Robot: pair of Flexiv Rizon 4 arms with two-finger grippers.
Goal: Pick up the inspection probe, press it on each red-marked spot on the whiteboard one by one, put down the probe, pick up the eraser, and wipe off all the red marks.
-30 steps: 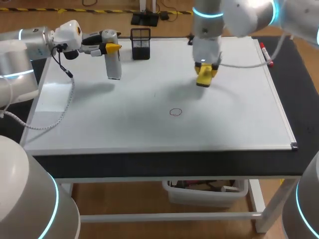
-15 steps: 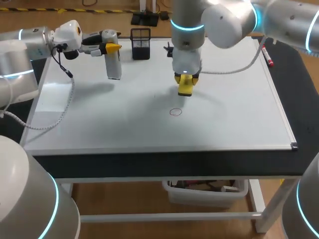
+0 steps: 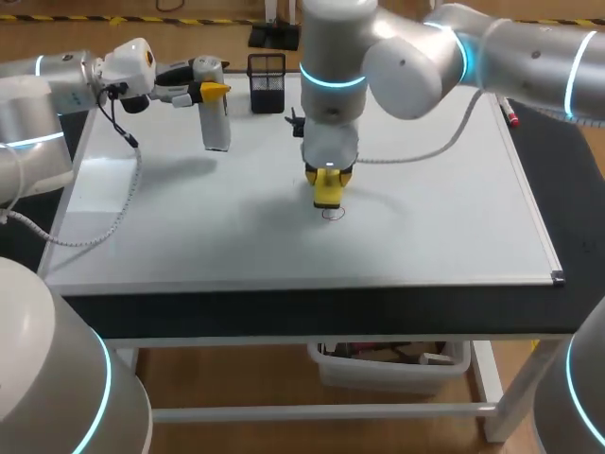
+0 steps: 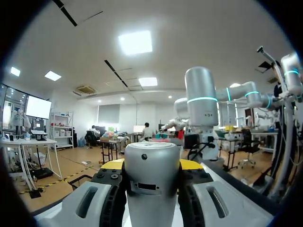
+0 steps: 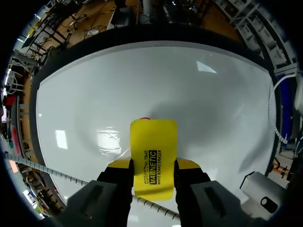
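The right tool [image 5: 153, 165], clamping the eraser [image 5: 153, 142], has swung over the red mark [image 3: 333, 216].

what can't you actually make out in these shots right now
The red mark: in the head view it is partly covered by the eraser; the right wrist view shows only a red sliver ahead of it.
Whether the eraser touches the whiteboard or hovers: unclear, since the right end effector hides its underside in both views.
The tip of the probe: in the left wrist view it is hidden beneath the left end effector.
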